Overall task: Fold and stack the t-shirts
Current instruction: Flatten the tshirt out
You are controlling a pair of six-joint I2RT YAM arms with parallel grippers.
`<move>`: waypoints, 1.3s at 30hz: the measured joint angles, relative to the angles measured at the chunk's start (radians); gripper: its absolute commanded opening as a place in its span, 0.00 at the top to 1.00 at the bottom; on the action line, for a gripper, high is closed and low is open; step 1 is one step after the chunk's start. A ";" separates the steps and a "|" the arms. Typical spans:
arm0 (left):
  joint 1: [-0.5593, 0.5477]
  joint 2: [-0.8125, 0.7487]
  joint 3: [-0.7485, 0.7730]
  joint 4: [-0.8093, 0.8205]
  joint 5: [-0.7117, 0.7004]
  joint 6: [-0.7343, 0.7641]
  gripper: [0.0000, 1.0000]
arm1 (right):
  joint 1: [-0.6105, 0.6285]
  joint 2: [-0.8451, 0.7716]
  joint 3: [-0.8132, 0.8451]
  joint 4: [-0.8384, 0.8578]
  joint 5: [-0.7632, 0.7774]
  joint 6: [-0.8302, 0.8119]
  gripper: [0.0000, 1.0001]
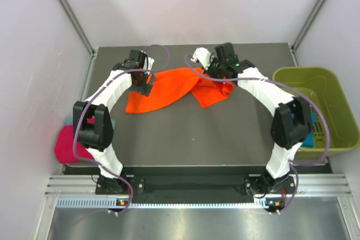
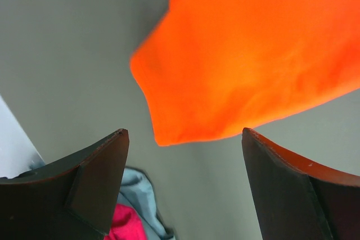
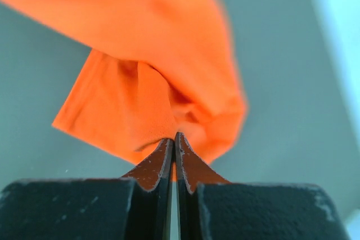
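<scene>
The orange t-shirt (image 1: 169, 89) lies crumpled across the far middle of the table. My right gripper (image 1: 219, 74) is shut on a bunch of its cloth (image 3: 163, 82) at the shirt's right end. My left gripper (image 1: 140, 82) is open over the shirt's left end; its jaws stand wide apart with the orange cloth (image 2: 253, 54) ahead of them and nothing between them. A magenta-pink t-shirt (image 1: 67, 144) lies off the table's left side, also seen in the left wrist view (image 2: 121, 223) beside a grey-blue one (image 2: 135, 186). A teal-blue t-shirt (image 1: 308, 133) lies in the bin.
An olive-green plastic bin (image 1: 332, 91) stands at the table's right edge. The dark table top (image 1: 185, 139) stretches toward the arm bases. White walls close the space on three sides.
</scene>
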 measured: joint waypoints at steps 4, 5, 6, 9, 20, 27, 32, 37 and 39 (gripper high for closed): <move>0.001 -0.004 -0.050 -0.016 0.000 -0.006 0.14 | 0.000 -0.111 0.088 -0.026 -0.038 0.009 1.00; 0.001 -0.004 -0.054 -0.016 -0.003 -0.007 0.14 | 0.000 -0.130 0.110 -0.033 -0.053 0.011 1.00; 0.001 -0.004 -0.055 -0.015 -0.006 -0.008 0.14 | 0.001 -0.153 0.134 -0.044 -0.072 0.015 1.00; 0.003 -0.004 -0.053 -0.008 -0.012 -0.011 0.14 | 0.001 -0.202 0.181 -0.078 -0.136 0.018 1.00; 0.004 -0.004 0.013 -0.003 -0.071 -0.013 0.16 | -0.196 0.103 0.307 -0.049 -0.285 0.143 1.00; 0.068 -0.003 -0.009 -0.051 -0.082 -0.071 0.23 | -0.352 0.371 0.375 -0.096 -0.261 0.211 1.00; 0.182 0.025 -0.044 -0.107 -0.020 -0.103 0.26 | -0.332 0.350 0.382 -0.080 -0.273 0.240 1.00; 0.234 0.094 -0.058 -0.140 0.066 -0.123 0.27 | -0.317 0.321 0.382 -0.074 -0.279 0.260 1.00; 0.244 0.122 -0.069 -0.145 0.128 -0.140 0.28 | -0.314 0.316 0.382 -0.069 -0.279 0.262 1.00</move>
